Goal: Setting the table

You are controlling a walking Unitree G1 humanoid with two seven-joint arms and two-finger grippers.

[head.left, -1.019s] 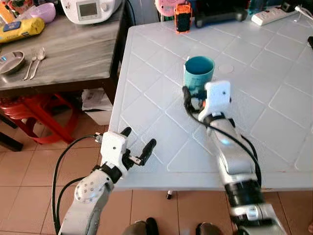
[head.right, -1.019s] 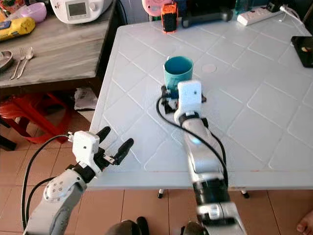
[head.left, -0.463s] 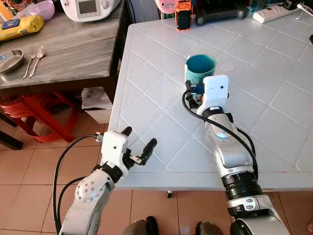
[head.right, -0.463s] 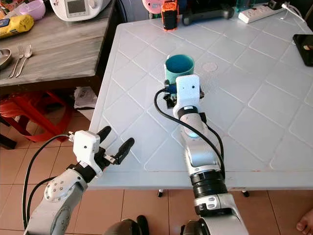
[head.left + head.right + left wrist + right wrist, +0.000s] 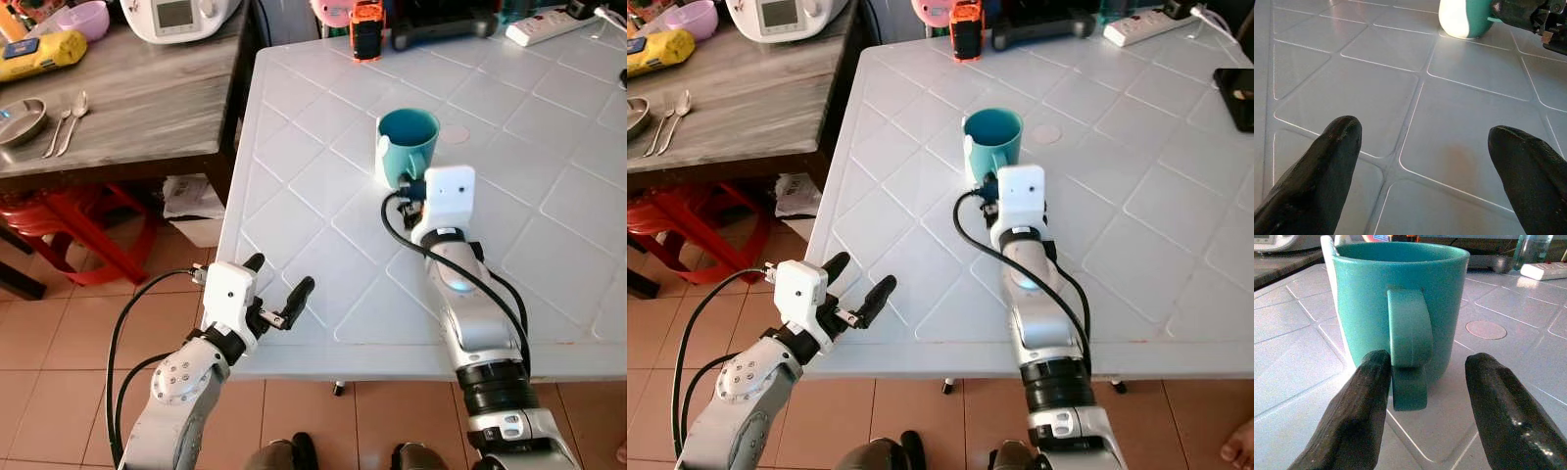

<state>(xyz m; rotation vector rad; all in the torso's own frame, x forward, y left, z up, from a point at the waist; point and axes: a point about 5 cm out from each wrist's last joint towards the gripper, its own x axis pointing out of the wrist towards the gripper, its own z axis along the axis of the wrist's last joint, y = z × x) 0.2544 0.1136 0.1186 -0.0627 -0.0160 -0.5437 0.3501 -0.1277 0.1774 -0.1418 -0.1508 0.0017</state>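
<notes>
White plastic bench [image 5: 313, 211] with a diamond-grid top, standing on a tiled floor [image 5: 59, 323]. A teal mug [image 5: 406, 145] stands upright mid-bench, handle facing the near side. At the far edge sit an orange-and-black device [image 5: 365, 29], a dark appliance [image 5: 446, 22] and a white power strip [image 5: 552, 23]. To the left, a grey wooden bench [image 5: 137, 103] carries a metal bowl [image 5: 22, 121], a fork and spoon [image 5: 67, 119], a yellow packet [image 5: 41, 56], a pink bowl [image 5: 83, 20] and a white appliance [image 5: 181, 18].

Head pair looking down over white table [image 5: 323, 225]; wrist views low along fingers, the right close behind the teal mug [image 5: 1400, 308], seen by all.
</notes>
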